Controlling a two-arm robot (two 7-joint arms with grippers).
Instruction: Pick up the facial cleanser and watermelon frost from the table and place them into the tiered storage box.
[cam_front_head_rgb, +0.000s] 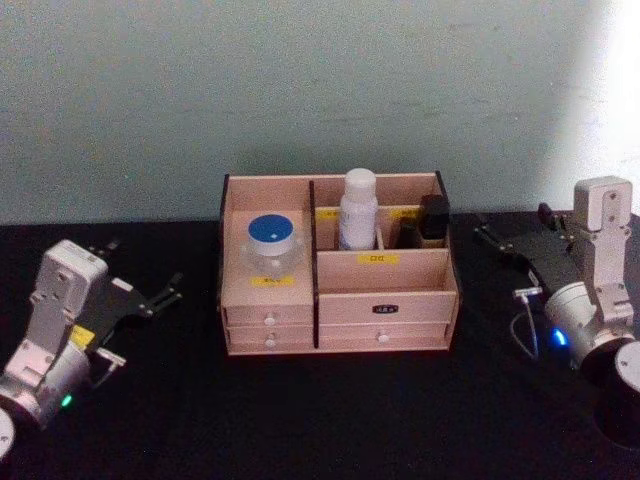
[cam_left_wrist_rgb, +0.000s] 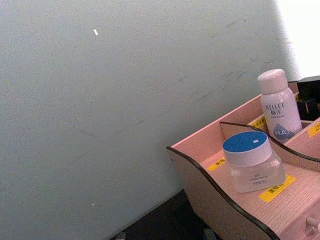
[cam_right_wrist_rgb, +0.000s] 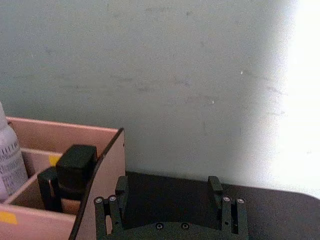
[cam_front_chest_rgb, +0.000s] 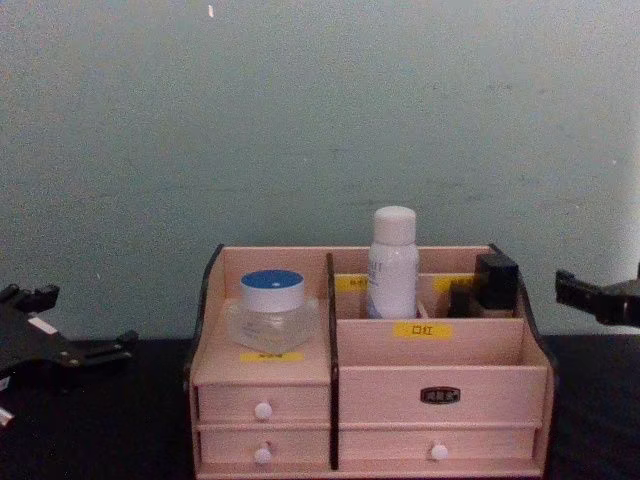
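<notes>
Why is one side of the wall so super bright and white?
Glare: in the head view the wall washes out white at the upper right; the right wrist view shows the same blown-out patch on its right side; the left wrist view has it at its top right corner; the chest view stays evenly dim.

black table (cam_front_head_rgb: 150, 420), pale green wall (cam_front_head_rgb: 300, 90)

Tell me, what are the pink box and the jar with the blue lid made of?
The tiered storage box looks like thin wood board: faint grain lines, matte pinkish faces and dark edges, with small white knobs that may be plastic. The jar has a see-through, slightly frosted body, so clear plastic or glass; I cannot tell which. Its blue lid looks like matte plastic.
</notes>
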